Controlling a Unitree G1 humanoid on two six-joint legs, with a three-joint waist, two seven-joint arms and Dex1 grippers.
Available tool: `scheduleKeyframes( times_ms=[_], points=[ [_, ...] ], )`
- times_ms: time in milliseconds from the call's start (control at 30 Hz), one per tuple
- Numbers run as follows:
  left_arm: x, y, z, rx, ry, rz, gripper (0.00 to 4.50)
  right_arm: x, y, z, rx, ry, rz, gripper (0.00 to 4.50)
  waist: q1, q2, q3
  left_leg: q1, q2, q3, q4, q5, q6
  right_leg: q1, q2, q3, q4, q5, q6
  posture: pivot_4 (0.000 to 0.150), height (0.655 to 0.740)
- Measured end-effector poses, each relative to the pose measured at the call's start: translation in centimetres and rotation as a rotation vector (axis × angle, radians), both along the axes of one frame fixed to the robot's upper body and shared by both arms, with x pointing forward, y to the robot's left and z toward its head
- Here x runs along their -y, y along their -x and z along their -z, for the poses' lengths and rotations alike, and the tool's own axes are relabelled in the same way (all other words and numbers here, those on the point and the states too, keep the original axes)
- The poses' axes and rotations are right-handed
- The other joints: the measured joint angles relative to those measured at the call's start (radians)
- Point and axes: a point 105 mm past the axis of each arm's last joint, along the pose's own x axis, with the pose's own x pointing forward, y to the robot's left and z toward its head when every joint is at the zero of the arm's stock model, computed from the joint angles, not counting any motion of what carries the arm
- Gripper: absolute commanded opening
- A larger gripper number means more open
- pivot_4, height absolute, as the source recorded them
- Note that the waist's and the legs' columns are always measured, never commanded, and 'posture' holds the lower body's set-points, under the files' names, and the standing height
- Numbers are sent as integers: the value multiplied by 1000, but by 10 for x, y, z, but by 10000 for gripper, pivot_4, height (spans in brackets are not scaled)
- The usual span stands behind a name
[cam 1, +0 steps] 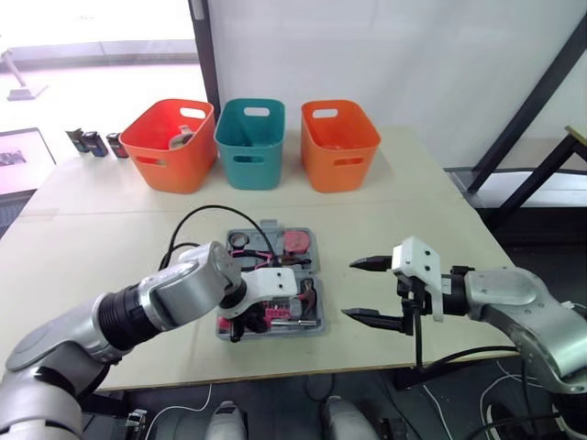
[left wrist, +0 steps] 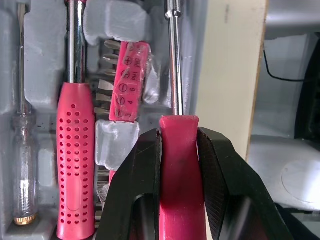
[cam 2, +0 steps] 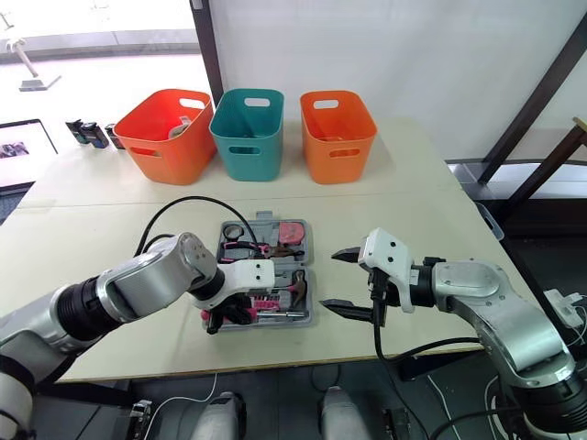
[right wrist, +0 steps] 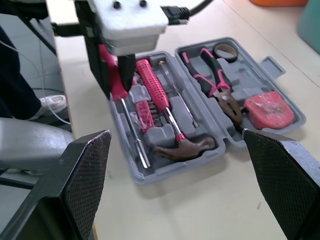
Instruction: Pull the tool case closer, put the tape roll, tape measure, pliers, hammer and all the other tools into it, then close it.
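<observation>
The grey tool case [cam 1: 315, 266] lies open on the table in front of me. In it sit the pliers [right wrist: 215, 82], the tape roll [right wrist: 225, 50], the red tape measure [right wrist: 267, 109], the hammer [right wrist: 187, 146] with a pink dotted handle [left wrist: 75, 160], and a bit holder [left wrist: 129, 82]. My left gripper [cam 1: 237, 325] is over the case's near left corner, shut on the handle of a pink screwdriver [left wrist: 180, 170]. That screwdriver's shaft runs along the slot by the case's near edge. My right gripper [cam 1: 350, 290] hovers open just right of the case, holding nothing.
Three bins stand in a row at the back: orange [cam 1: 170, 144], teal [cam 1: 250, 142] and orange [cam 1: 339, 144]. Small dark items [cam 1: 94, 142] sit at the far left. A black cable [cam 1: 206, 215] loops from my left arm over the table. The case lies close to the table's front edge.
</observation>
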Motion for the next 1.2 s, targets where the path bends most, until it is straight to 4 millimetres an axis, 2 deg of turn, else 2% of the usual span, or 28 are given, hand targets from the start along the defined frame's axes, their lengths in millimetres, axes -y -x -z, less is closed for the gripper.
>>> scheduleKeyframes(
  times_ms=[200,733,1000,1200],
  points=[
    [2,-1,9,-17,12,-21,5762,-2,1,2,-19,4,-32,45000,0,0,0,0,0,0,0,0,0,0,0,0,0,0,0,1500,7400],
    [6,-1,10,-4,52,20,5762,0,0,4,-27,32,-33,45000,6,0,0,0,0,0,0,0,0,0,0,0,0,0,0,1500,7400],
    [7,-4,8,20,61,42,44776,0,0,4,-26,33,-32,45000,5,0,0,0,0,0,0,0,0,0,0,0,0,0,0,1500,7400],
    [-2,-10,-4,58,64,20,44776,-1,-1,3,-23,33,-34,45000,1,0,0,0,0,0,0,0,0,0,0,0,1,0,0,1500,7400]
  ],
)
